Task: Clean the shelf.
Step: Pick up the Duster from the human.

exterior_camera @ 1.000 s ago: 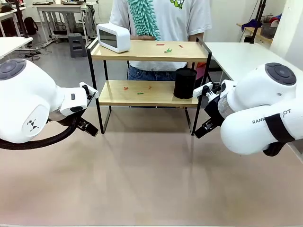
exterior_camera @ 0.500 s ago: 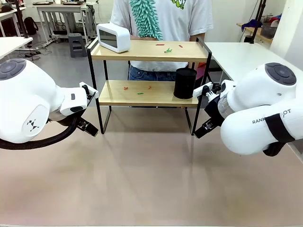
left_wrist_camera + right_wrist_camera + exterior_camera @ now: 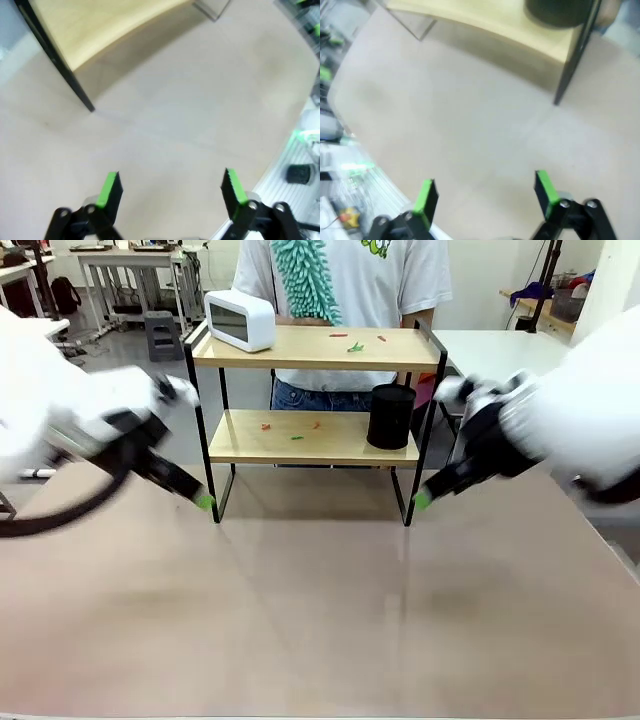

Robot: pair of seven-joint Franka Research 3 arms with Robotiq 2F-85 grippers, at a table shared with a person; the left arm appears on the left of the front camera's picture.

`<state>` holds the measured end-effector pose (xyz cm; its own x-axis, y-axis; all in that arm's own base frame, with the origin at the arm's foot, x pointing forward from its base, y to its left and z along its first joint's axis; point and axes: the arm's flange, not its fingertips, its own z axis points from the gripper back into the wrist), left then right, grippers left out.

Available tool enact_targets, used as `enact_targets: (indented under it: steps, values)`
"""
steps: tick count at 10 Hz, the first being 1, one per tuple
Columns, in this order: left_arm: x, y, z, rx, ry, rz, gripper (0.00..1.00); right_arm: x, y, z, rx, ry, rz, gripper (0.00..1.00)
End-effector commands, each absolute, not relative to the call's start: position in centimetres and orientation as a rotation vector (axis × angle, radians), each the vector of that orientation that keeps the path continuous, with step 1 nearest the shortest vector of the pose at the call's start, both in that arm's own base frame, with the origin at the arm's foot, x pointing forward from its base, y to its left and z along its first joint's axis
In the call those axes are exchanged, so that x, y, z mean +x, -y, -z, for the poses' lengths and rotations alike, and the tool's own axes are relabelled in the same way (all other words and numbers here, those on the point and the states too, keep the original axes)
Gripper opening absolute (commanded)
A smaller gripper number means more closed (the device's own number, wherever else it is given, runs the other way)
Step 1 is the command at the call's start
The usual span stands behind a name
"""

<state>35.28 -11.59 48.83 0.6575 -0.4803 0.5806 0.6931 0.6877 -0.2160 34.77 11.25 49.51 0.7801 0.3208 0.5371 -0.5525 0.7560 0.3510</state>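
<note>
The shelf (image 3: 300,352) stands at the table's far middle, two wooden boards in a black frame. Small red and green scraps (image 3: 352,343) lie on its top board, and more scraps (image 3: 290,430) on the lower one. My left gripper (image 3: 205,502), blurred, is well above the table by the shelf's front left leg. My right gripper (image 3: 422,500), blurred too, is by the front right leg. In the left wrist view the left gripper (image 3: 172,191) is open over bare table, the shelf (image 3: 100,25) ahead. In the right wrist view the right gripper (image 3: 485,195) is open, the shelf (image 3: 490,20) ahead.
A white clock-like box (image 3: 240,320) sits on the top board's left end. A black cylinder (image 3: 390,415) (image 3: 560,12) stands on the lower board's right end. A person behind the shelf holds a teal fluffy duster (image 3: 305,280). Bare tabletop lies in front of the shelf.
Both arms have swung up toward the shelf's front legs, and their green fingertips have come into sight. The things on the shelf have not moved.
</note>
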Motion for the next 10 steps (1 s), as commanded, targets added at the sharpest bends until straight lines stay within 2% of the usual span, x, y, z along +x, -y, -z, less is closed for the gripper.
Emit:
enact_targets:
  steps: [1, 3, 4, 6, 7, 8, 10]
  values:
    - [30.7, -0.5, -52.4, -0.621, 0.594, 0.528, 1.00, 30.6, 0.4, -55.8, 0.779, 0.559, -0.269, 1.00]
    - [28.6, -9.7, -49.6, -0.877, 0.772, 0.286, 1.00, 28.9, 10.7, -51.8, 1.058, 0.618, 0.045, 1.00]
    - [28.2, -12.8, -46.7, -0.987, 0.841, 0.183, 1.00, 28.6, 13.9, -48.1, 1.118, 0.619, 0.186, 1.00]
    - [28.4, -16.3, -39.9, -1.093, 0.906, -0.117, 1.00, 29.1, 16.3, -40.5, 1.130, 0.553, 0.418, 1.00]
    - [29.3, -16.5, -37.7, -1.074, 0.852, -0.203, 1.00, 30.1, 14.5, -39.0, 1.015, 0.532, 0.440, 1.00]
    - [28.5, -21.4, -46.4, -1.023, 0.845, -0.043, 1.00, 27.2, 21.1, -45.7, 1.105, 0.559, 0.329, 1.00]
    - [28.5, -21.4, -46.4, -1.023, 0.845, -0.043, 1.00, 27.2, 21.1, -45.7, 1.105, 0.559, 0.329, 1.00]
